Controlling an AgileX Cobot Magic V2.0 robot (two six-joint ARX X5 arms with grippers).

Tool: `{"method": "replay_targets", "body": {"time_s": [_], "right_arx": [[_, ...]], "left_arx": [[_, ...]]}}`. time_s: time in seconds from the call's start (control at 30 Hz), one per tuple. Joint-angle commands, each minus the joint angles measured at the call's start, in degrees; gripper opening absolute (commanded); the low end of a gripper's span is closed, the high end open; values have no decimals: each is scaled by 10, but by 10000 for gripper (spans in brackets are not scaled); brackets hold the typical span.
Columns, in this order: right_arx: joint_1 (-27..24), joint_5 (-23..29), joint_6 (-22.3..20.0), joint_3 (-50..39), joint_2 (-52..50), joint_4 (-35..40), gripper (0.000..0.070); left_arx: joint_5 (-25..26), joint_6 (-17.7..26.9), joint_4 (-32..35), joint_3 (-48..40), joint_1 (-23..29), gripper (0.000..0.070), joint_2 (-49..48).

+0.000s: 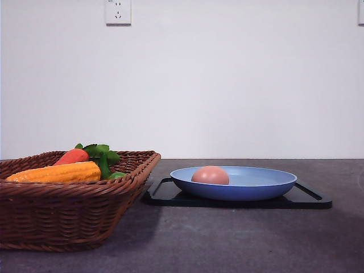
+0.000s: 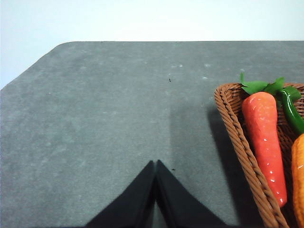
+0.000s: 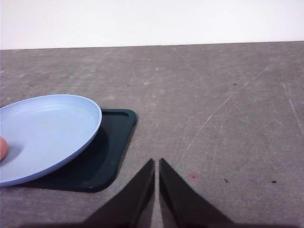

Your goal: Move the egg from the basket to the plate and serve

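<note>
So the egg (image 1: pixel 210 175) is sitting in the plate (image 1: pixel 256 185), over on the plate's left half as the front view has it. It's lying on its side, long axis roughly level and running left-right across that view, though which end is the pointy one I honestly can't tell. The right wrist view only catches a sliver of the egg (image 3: pixel 3 149) at the frame edge, resting on the plate's (image 3: pixel 52 128) inner slope.

The plate sits on a flat black tray (image 1: pixel 310 199), and from the wrist cam you can see the tray's (image 3: pixel 111 142) rounded corner poking out past the plate rim, which the front view flattens to a thin strip.

Left of the tray is the basket (image 1: pixel 68 213), its near corner just beside the tray's left end. Inside it there's a corn cob (image 1: pixel 57 172) lying lengthwise left-right, and a carrot (image 1: pixel 72 156) behind it with green leaves (image 1: pixel 101 152). The left wrist view gives the carrot (image 2: pixel 264 142) way better: it lies along the basket (image 2: pixel 237 137) wall with its leafy end toward the far corner, plus a green pepper-ish thing (image 2: pixel 292 114) next to it.

Left gripper (image 2: pixel 156 164): jaws closed tip to tip, nothing in them, over bare worktop (image 2: pixel 104 118). Right gripper (image 3: pixel 156 162): jaws almost together with just a slit between, also holding nothing, near the tray's corner.
</note>
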Motion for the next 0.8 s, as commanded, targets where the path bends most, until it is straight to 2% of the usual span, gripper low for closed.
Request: {"method": "replay_targets", "body": {"time_s": [0.0, 0.77], "right_arx": [[0, -1, 8, -4, -1, 1, 0], [0, -1, 8, -4, -1, 1, 0]], "left_arx": [[-1, 1, -7, -14, 1, 0, -1], [-1, 1, -7, -14, 1, 0, -1]]}}
